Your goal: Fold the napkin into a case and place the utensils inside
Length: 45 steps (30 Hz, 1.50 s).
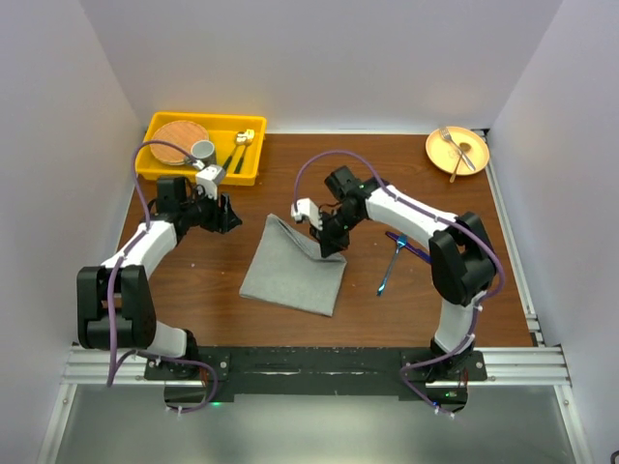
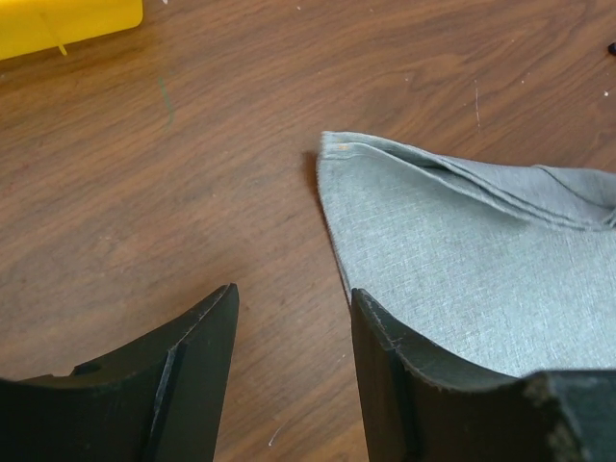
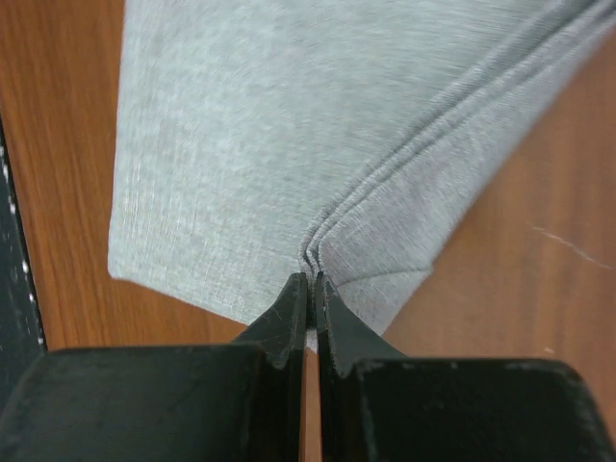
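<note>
Desk (image 1: 193, 280) of brown wood carries everything. Mid-desk lies the grey napkin (image 1: 290, 275), folded over itself, with several layered edges showing along its far side. At the far left corner sits a yellow tray (image 1: 208, 119) holding a round brown dish, a grey cup (image 1: 203, 150) and gold-headed cutlery. At the far right is an orange plate (image 1: 432, 145) with a silver fork (image 1: 453, 147) on it.

The right hand (image 1: 329, 242) is clenched on the napkin's far edge near its right corner, fingers pressed together on the stacked layers and puckering the cloth there. The left hand (image 1: 230, 215) is released, fingers apart over bare wood just beside the napkin's far left corner, gripping nothing.

Right of the napkin, on the wood, lies the blue-handled fork (image 1: 392, 263). Next to it is what looks like the knife (image 1: 406, 242), partly hidden under the right arm.
</note>
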Motion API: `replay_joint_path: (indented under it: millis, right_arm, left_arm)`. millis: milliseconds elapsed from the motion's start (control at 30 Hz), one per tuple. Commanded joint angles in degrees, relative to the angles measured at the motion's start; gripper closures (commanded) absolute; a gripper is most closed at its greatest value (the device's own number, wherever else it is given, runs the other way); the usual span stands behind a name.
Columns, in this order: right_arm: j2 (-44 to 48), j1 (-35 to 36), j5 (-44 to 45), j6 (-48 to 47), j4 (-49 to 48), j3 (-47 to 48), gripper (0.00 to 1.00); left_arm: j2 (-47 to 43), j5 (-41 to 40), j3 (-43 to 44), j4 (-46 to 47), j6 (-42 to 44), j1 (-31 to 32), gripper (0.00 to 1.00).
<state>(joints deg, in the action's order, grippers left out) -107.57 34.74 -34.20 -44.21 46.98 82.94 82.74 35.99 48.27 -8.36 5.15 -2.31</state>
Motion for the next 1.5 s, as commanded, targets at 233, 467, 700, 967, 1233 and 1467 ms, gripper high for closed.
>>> replay_joint_path:
  millis: [233, 467, 700, 967, 1233, 1467]
  right_arm:
    - [3.8, 8.1, 10.1, -12.0, -12.3, -15.1, 1.00]
    - [-2.8, 6.2, 13.9, -13.6, -14.0, -9.0, 1.00]
    - [-3.4, 3.2, 11.4, -16.0, -7.7, -1.6, 1.00]
    - [-1.7, 3.3, 11.1, -17.7, -6.6, -4.0, 1.00]
    - [-0.6, 3.0, 9.7, -16.4, -6.2, -3.7, 1.00]
    - [-0.2, 2.3, 9.0, -17.1, -6.2, -3.9, 1.00]
  left_arm:
    - [-2.8, 0.2, -1.5, 0.6, 1.6, -0.6, 0.45]
    - [-2.8, 0.2, -1.2, 0.4, 1.6, -1.1, 0.45]
    - [1.7, 2.1, 2.5, -0.7, 5.1, -1.2, 0.44]
    - [6.9, 2.2, 7.3, 2.6, 0.5, -0.6, 0.39]
    - [9.9, 9.7, 13.2, -9.8, 26.1, 1.5, 0.44]
    - [9.8, 13.8, 12.6, -19.8, 69.2, 1.8, 0.43]
